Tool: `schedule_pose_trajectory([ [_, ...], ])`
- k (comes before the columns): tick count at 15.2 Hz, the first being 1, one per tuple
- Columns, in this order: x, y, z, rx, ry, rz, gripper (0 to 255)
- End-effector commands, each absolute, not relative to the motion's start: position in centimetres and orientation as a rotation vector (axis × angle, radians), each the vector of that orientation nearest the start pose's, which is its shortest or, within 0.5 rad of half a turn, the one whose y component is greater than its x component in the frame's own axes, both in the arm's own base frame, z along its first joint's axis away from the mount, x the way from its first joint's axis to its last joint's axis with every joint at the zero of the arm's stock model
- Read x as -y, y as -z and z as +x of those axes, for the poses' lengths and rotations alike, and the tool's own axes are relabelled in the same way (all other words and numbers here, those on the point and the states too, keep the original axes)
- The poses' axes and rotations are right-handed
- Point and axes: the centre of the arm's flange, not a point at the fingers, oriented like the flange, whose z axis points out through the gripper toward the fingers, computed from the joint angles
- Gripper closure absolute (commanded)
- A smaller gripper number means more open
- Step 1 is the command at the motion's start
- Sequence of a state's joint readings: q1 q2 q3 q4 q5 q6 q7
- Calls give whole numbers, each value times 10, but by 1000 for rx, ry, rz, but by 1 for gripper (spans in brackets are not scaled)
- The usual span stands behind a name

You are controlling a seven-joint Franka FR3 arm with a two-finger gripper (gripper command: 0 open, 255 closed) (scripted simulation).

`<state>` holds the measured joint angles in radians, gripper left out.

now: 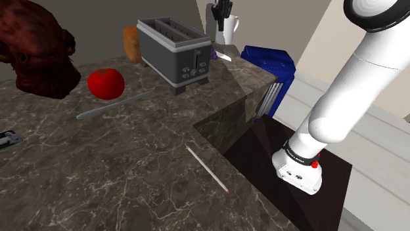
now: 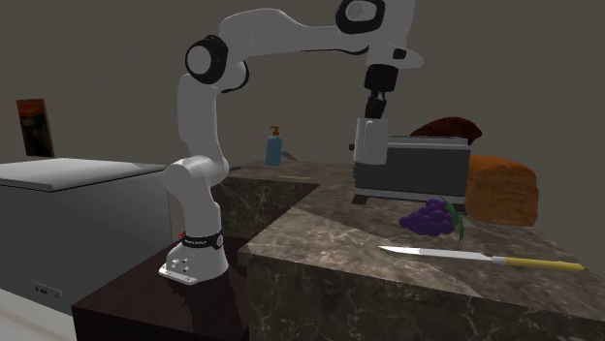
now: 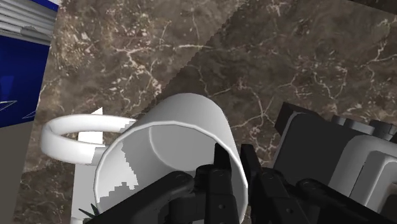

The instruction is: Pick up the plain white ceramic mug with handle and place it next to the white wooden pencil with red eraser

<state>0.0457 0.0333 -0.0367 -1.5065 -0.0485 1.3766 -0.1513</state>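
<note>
Mug (image 3: 167,137), white with a handle, hangs above the far corner of the dark marble counter (image 1: 131,164), beside the grey toaster (image 1: 176,51). Pincer (image 3: 233,167) is clamped on the mug's rim, one finger inside the wall and one outside. Pencil (image 1: 207,169) lies flat near the counter's front edge, well apart from the mug. A tomato (image 1: 105,83) sits in front of the toaster in the shoulder view.

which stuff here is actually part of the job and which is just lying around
Part of the job: mug, clasped at its rim by the gripper; pencil.
Just lying about: toaster, tomato, bread, grapes, knife, soap bottle.
</note>
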Motion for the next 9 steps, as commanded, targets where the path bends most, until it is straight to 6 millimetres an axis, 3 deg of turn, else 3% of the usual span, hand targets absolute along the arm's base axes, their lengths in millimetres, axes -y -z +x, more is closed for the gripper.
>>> schedule_pose_trajectory([
  [1, 1, -631, 543, 245, -265, -3159, 255],
  [5, 1, -648, 543, 245, -265, -3159, 255],
  [9, -38, -648, 508, 245, -265, -3159, 255],
])
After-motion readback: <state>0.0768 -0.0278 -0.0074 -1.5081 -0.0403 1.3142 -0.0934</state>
